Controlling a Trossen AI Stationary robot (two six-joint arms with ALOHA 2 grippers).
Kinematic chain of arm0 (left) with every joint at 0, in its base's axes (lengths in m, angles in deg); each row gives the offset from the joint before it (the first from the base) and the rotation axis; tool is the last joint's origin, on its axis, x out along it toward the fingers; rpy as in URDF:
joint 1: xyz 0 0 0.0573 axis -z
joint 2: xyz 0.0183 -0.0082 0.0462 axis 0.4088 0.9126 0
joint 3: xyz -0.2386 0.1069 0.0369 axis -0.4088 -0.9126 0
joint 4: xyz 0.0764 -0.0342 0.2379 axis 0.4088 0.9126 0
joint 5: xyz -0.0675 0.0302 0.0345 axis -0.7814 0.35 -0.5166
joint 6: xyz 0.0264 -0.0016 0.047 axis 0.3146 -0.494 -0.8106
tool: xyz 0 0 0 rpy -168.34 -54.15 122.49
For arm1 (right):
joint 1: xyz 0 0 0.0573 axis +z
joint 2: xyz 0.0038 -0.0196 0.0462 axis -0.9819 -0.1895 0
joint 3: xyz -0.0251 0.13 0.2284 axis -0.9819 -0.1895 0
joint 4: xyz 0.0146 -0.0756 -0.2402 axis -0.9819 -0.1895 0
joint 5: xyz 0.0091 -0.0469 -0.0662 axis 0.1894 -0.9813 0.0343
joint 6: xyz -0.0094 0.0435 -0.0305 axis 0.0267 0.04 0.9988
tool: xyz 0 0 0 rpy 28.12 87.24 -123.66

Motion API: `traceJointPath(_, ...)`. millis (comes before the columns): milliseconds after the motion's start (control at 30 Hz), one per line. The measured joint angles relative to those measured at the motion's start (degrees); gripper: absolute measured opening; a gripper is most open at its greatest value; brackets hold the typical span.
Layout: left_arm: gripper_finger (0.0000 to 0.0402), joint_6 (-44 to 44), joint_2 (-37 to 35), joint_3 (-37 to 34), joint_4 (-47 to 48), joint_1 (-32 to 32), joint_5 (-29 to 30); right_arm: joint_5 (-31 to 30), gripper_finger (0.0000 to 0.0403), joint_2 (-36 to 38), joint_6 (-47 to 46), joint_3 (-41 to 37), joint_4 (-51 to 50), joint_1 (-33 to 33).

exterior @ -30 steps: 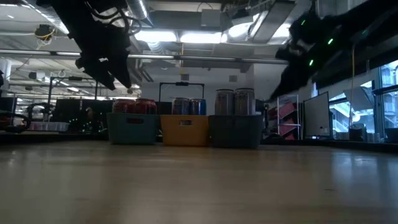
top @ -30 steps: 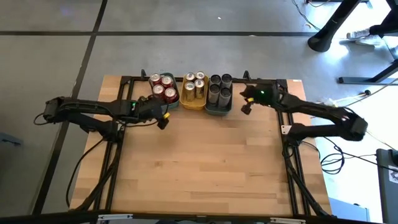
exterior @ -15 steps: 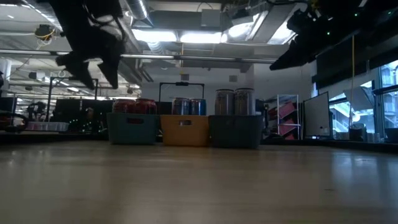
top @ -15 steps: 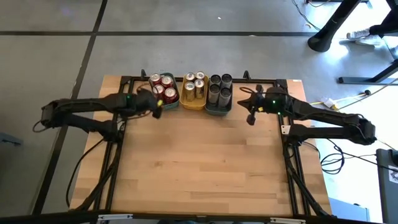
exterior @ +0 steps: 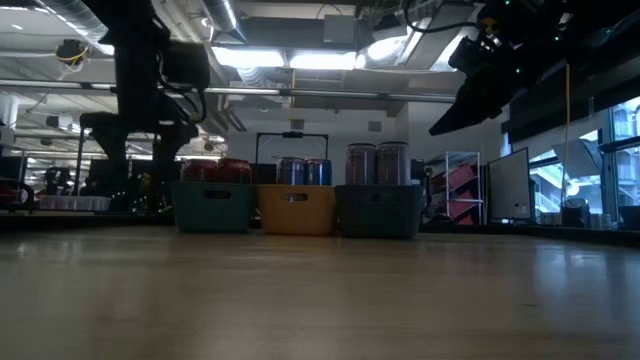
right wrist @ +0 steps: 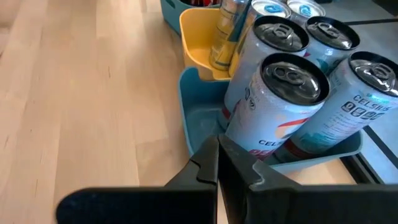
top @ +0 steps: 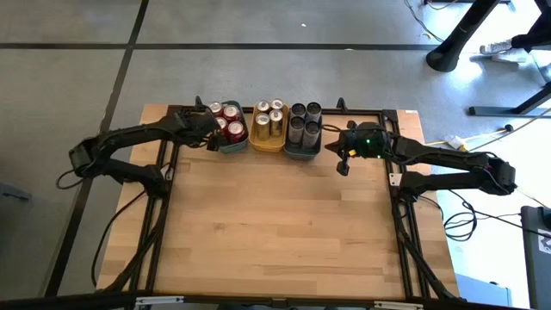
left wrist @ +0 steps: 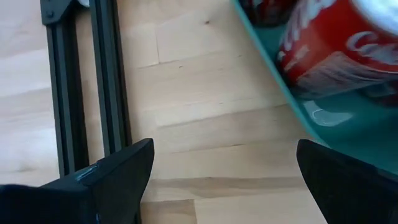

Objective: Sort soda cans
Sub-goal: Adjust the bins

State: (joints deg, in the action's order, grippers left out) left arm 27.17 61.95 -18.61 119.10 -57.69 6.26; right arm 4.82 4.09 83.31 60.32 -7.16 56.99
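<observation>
High view: red cans (top: 225, 120), gold cans (top: 269, 119), grey cans (top: 303, 119) sit trayed by colour. My left fingers (left wrist: 217, 180) gape empty; my right fingers (right wrist: 217, 163) are pinched together, holding nothing.

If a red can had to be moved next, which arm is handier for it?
Probably the left. Its left gripper hangs open right beside the teal tray of red cans, one filling its wrist view. The right gripper is shut, over by the grey-blue tray on the far side.

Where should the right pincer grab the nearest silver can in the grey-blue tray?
Grip the nearest silver can across its upper body, coming down from above. It stands upright, packed against other cans inside the grey-blue tray, so only the top is free. The right pincer, now shut, must open first.
</observation>
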Motion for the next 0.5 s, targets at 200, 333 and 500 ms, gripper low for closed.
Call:
traceJointPath(200, 0.0381, -0.53, 2.1, 0.02, -2.35, 0.04, -2.79, 0.16, 0.0005, -0.22, 0.62, 0.0, 0.0, 0.0)
traceJointPath(333, 0.0377, -2.42, -0.18, 0.02, -2.19, 2.63, -7.01, 0.17, 0.0005, -0.22, 1.37, 0.0, 0.02, 0.0)
traceJointPath(500, 0.0358, -10.45, -3.03, 0.06, -8.16, 8.81, -8.62, 0.16, 0.0005, -0.22, 1.61, 0.0, 0.12, 0.0)
